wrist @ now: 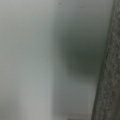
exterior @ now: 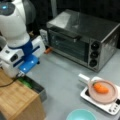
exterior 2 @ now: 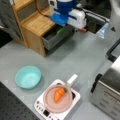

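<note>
My gripper (exterior: 22, 73) points down into the open grey drawer (exterior: 37, 87) of a wooden cabinet (exterior: 15, 100) at a front view's left. Its fingertips are hidden behind the white and blue hand (exterior 2: 65, 15) and the drawer's rim (exterior 2: 56, 37). A green object (exterior: 25, 81) lies in the drawer right beside the hand, seen also as a green object (exterior 2: 59, 30) from the opposite side. Whether the fingers touch it cannot be told. The wrist view gives only a blurred pale grey surface (wrist: 37, 60) with a rough dark edge (wrist: 107, 75) on its right.
A steel toaster oven (exterior: 82, 37) stands at the back. A pink pan (exterior: 110, 96) holding a carrot (exterior: 100, 88) rests on a white cooker (exterior: 110, 107). A teal bowl (exterior 2: 28, 77) sits on the grey table (exterior 2: 75, 57). A small orange item (exterior: 48, 50) lies by the oven.
</note>
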Available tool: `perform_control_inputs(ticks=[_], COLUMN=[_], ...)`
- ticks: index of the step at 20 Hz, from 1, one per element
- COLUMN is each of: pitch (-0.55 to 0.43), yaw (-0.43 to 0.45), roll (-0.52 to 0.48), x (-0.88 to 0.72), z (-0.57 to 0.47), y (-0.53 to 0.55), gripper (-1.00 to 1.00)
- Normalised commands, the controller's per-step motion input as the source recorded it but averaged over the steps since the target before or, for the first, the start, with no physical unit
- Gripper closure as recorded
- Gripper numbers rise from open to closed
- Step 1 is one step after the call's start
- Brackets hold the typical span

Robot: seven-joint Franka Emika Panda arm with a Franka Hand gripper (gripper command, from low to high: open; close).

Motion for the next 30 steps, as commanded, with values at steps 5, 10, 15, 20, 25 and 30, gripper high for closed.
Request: perform_control_inputs(ticks=[5,10,15,20,25,30], pitch=[-0.124,-0.144,-0.166,-0.170,-0.182,-0.182], yaw=[0.088,0.099,0.096,0.095,0.101,0.088], roll=[-0.046,-0.058,-0.060,-0.051,-0.034,-0.023], x=[-0.15,-0.14,-0.17,-0.20,-0.20,-0.22], z=[-0.14,-0.17,-0.19,-0.21,-0.18,-0.16], y=[-0.11,-0.08,-0.09,-0.09,-0.07,0.00], gripper=[-1.00,-1.00,-1.00,-1.00,-1.00,-1.00])
